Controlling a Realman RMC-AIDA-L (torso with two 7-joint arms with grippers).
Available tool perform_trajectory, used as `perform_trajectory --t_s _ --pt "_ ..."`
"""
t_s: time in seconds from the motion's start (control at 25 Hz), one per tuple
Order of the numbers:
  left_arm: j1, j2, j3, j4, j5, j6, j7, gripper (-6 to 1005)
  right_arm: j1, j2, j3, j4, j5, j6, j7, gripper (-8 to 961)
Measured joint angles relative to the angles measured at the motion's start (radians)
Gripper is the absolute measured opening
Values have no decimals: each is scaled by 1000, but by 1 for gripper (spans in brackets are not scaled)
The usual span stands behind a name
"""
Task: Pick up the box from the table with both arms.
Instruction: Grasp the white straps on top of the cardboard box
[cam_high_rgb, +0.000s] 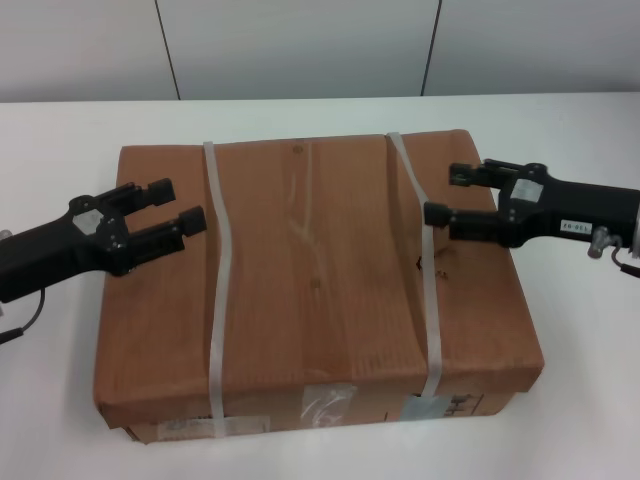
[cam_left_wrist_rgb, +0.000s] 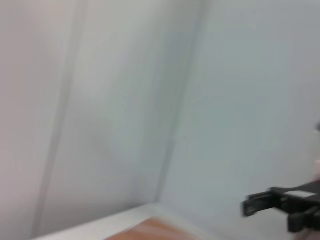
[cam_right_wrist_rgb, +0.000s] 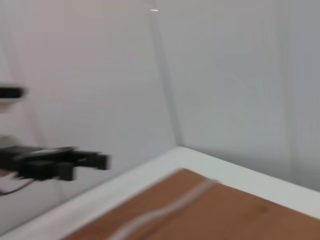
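A large flat brown cardboard box lies in the middle of a white table, bound by two pale straps, with labels on its near side. The left end effector hangs over the box's left edge, fingers spread wide and holding nothing. The right end effector hangs over the right edge by the second strap, fingers also spread wide and empty. A white panelled wall stands behind the table
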Motion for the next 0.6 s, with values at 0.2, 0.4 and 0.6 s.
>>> perform_trajectory --t_s 0.2,0.4,0.6 --pt "-3 -4 -1 24 -2 -135 -105 744 -7 -1 -8 14 -5 135 116 848" --pt "-5 -4 -1 47 6 -206 -175 744 7 -6 -15 81 -8 223 197 847" --pt "-11 -3 0 109 16 -281 -196 745 18 1 -41 115 -9 275 236 847"
